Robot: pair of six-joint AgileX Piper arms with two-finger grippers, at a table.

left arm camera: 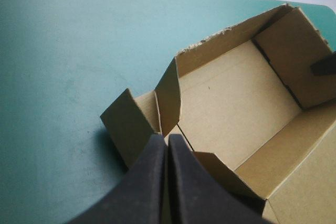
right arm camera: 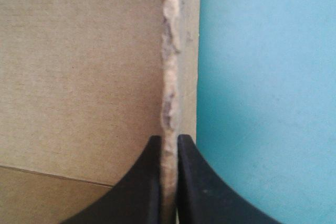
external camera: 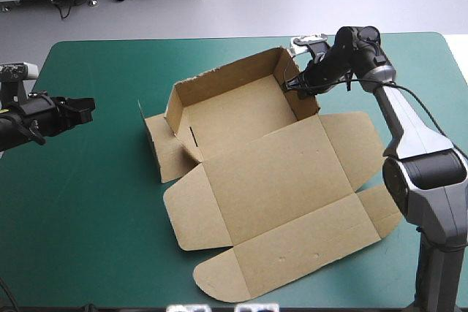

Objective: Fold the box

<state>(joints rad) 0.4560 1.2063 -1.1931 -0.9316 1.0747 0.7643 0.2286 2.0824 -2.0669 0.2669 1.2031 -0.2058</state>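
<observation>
Black fingers of the right tool [right arm camera: 168,139] sit closest in its wrist view, all but pressed together and pinching the ragged top edge of the right end wall [external camera: 303,104]; that wall stands upright. The left tool [external camera: 77,109] hangs over the tabletop [external camera: 95,202] at the box's 9 o'clock, well apart from it, fingers pressed together on nothing and aimed at the near end of the tray.

The brown box [external camera: 256,158] lies mid-tabletop in the high view; its tray opens upward, with the long axis running from about 8 o'clock to 2 o'clock. The lid [external camera: 278,173] lies flat, spreading from the tray toward 5 o'clock, its rounded flaps reaching for the near edge.

I judge the step in hand to be gripping an end wall to lift the box: the right one is held, while the left end flaps [external camera: 157,147] splay outward, not yet tucked. The next move probably calls for the right tool to lift the box by the end wall it pinches; the left tool should stay off to the side, clear of the box.
</observation>
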